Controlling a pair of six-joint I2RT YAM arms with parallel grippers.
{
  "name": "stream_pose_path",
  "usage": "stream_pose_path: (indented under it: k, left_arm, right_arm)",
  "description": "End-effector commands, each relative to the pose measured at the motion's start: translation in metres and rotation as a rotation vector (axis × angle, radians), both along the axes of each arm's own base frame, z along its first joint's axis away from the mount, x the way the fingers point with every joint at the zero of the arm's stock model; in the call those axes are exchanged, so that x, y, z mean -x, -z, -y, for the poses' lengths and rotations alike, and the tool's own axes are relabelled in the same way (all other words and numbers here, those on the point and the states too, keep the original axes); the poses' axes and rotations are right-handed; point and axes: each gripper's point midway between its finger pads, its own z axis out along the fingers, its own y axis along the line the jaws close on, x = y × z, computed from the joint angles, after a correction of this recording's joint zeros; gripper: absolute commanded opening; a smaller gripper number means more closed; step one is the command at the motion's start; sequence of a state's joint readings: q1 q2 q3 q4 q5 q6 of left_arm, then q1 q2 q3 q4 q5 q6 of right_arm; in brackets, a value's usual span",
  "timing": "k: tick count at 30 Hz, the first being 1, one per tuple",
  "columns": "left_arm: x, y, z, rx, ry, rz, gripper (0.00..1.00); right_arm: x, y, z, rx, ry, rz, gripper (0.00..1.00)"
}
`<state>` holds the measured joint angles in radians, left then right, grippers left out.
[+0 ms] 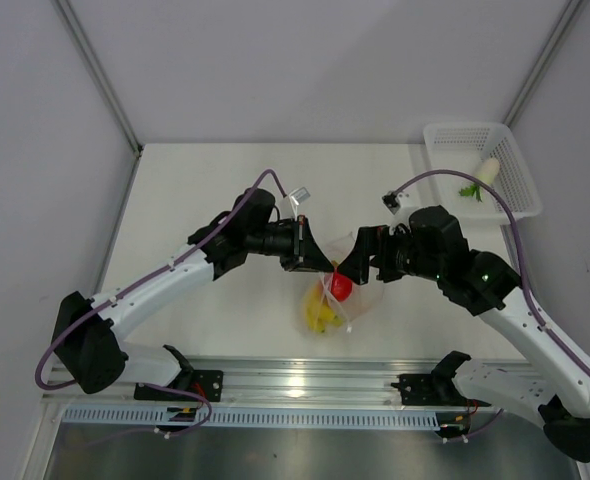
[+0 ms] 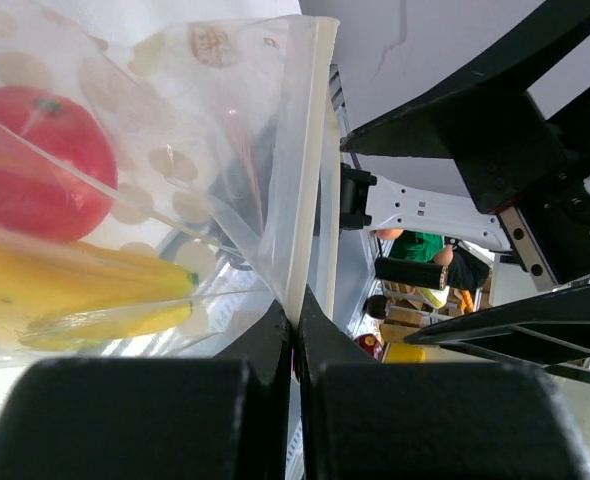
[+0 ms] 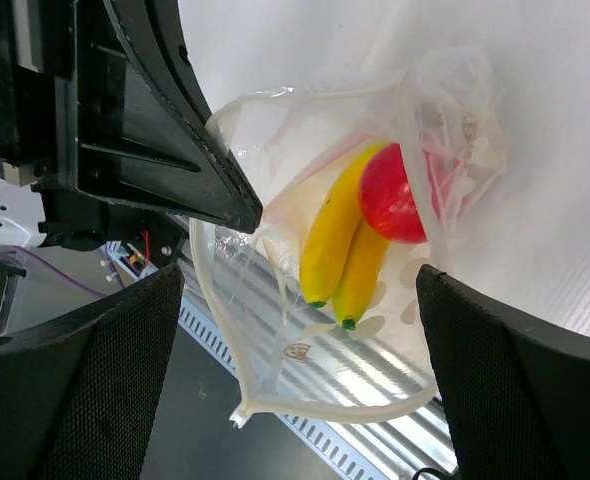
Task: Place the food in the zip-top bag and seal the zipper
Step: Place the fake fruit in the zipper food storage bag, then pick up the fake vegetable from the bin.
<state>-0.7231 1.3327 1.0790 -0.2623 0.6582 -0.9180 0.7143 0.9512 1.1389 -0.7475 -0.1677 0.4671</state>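
The clear zip-top bag (image 1: 343, 290) hangs above the table between both grippers, mouth open. Inside it are the yellow banana bunch (image 1: 320, 313) and the round red fruit (image 1: 341, 287). They also show in the right wrist view, the banana bunch (image 3: 340, 250) and the red fruit (image 3: 390, 195). My left gripper (image 1: 310, 255) is shut on the bag's zipper strip (image 2: 310, 150), its jaws (image 2: 295, 315) pinched tight. My right gripper (image 1: 360, 262) is open, its wide fingers (image 3: 297, 330) either side of the bag's gaping mouth, whose zipper (image 3: 210, 330) loops down. The white radish (image 1: 487, 172) lies in the mesh basket.
A white mesh basket (image 1: 445, 135) stands at the table's far right corner. A metal rail (image 1: 305, 378) with the arm bases runs along the near edge. Grey walls close the table at the back and on both sides.
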Motion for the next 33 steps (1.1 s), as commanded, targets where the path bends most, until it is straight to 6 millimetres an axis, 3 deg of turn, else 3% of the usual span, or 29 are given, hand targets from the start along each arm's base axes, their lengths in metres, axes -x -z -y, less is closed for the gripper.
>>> stream_pose_path:
  k: [1, 7, 11, 15, 22, 25, 26, 28, 30, 31, 33]
  left_arm:
    - [0.003, -0.020, -0.001, 0.061, 0.009, 0.030, 0.01]
    - [0.004, -0.018, -0.001, 0.059, 0.014, 0.033, 0.01]
    - [0.001, -0.008, -0.004, 0.020, 0.000, 0.056, 0.01]
    - [-0.004, -0.002, -0.008, -0.015, -0.016, 0.079, 0.01]
    - [-0.004, 0.001, -0.014, -0.048, -0.017, 0.125, 0.00]
    - [-0.001, -0.001, -0.016, -0.047, -0.008, 0.140, 0.00]
    - [-0.002, -0.005, -0.015, -0.039, 0.000, 0.159, 0.01]
    - [-0.001, -0.003, -0.016, -0.047, 0.009, 0.164, 0.01]
    - [-0.001, -0.001, -0.017, -0.058, 0.020, 0.177, 0.00]
    - [-0.001, -0.001, -0.017, -0.056, 0.021, 0.182, 0.01]
    - [0.000, -0.002, -0.017, -0.047, 0.023, 0.196, 0.01]
  right_arm:
    - [-0.005, -0.021, 0.006, 0.001, 0.025, 0.063, 0.99]
    - [-0.019, -0.042, 0.022, 0.024, 0.130, 0.118, 0.99]
    - [-0.043, -0.062, 0.042, 0.024, 0.255, 0.182, 0.99]
    - [-0.082, -0.066, 0.070, 0.063, 0.441, 0.233, 0.98]
    - [-0.169, -0.069, 0.141, 0.105, 0.775, 0.261, 0.97]
    - [-0.209, -0.064, 0.175, 0.123, 0.886, 0.246, 0.97]
    - [-0.225, -0.051, 0.193, 0.148, 0.932, 0.213, 0.97]
    - [-0.244, -0.052, 0.211, 0.145, 0.983, 0.223, 0.97]
    - [-0.261, -0.036, 0.239, 0.170, 1.045, 0.193, 0.97]
    - [-0.270, -0.036, 0.242, 0.154, 1.058, 0.201, 0.97]
    - [-0.280, -0.028, 0.274, 0.146, 1.122, 0.186, 0.97]
